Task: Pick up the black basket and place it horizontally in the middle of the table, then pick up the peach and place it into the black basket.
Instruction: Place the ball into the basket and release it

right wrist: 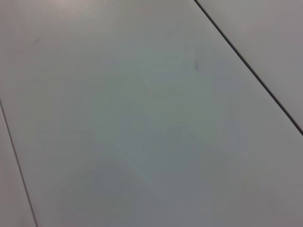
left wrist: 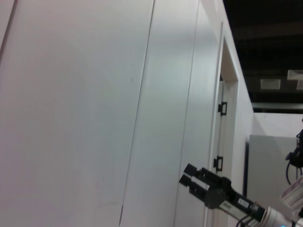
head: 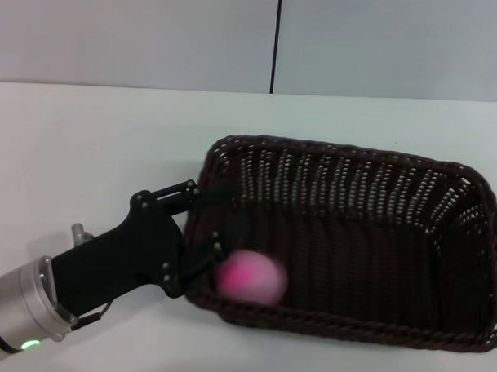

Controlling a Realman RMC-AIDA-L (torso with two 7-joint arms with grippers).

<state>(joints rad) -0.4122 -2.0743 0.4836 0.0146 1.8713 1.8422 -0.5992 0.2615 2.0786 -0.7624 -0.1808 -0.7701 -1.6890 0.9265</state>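
Note:
The black basket (head: 353,239) lies lengthwise across the white table (head: 95,140), right of centre in the head view. The pink peach (head: 250,276) is inside it, at the front left corner, and looks blurred. My left gripper (head: 212,221) reaches over the basket's left rim from the lower left. It is open and empty, and its lower finger (head: 216,252) is just left of the peach. My right gripper (left wrist: 185,176) does not show in the head view. It shows far off in the left wrist view, held up in the air with its fingers apart.
A white wall with a dark vertical seam (head: 278,40) stands behind the table. The left wrist view shows wall panels and a door frame (left wrist: 222,109). The right wrist view shows only a plain panelled surface (right wrist: 142,118).

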